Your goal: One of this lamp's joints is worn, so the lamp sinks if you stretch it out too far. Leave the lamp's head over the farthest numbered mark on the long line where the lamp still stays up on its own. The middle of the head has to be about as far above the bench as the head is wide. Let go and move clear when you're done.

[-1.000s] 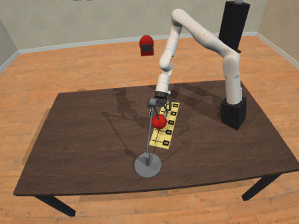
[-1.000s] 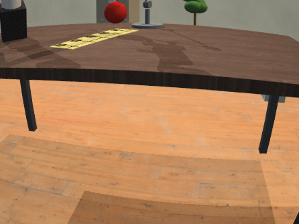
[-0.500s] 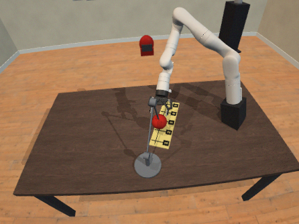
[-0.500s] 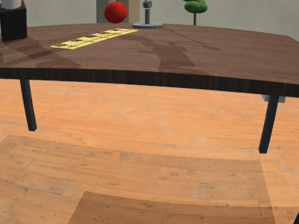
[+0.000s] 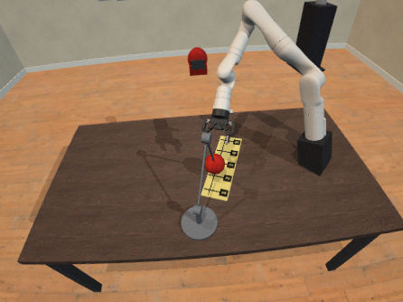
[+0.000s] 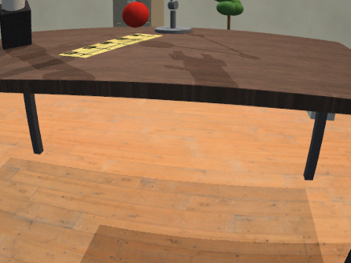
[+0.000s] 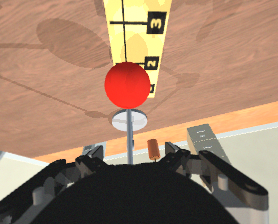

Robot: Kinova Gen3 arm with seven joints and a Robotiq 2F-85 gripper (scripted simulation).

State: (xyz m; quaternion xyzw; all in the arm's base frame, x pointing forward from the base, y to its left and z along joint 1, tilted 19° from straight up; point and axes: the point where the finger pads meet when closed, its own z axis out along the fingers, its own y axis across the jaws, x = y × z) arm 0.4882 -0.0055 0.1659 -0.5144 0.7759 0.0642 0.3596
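Dark wood-grain tabletop [image 5: 113,195], smooth w/ a low sheen, on matt dark legs. Lamp head [image 5: 214,164]: glossy red ball, plastic-looking, w/ a soft highlight. Lamp rods and round base [image 5: 199,224]: matt grey, metal-like finish. Marked strip [image 5: 222,170]: flat pale-yellow, paper-like, black print. Arm [image 5: 280,46]: smooth white shell, satin; gripper [image 7: 132,162] fingers dark matt metal. Floor [image 6: 177,158]: orange planked wood, grain visible.

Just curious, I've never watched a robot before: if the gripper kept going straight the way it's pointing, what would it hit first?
Probably the lamp's red head, which sits dead ahead between the open fingers. Beyond it lies the yellow numbered strip. Depth is hard to judge.
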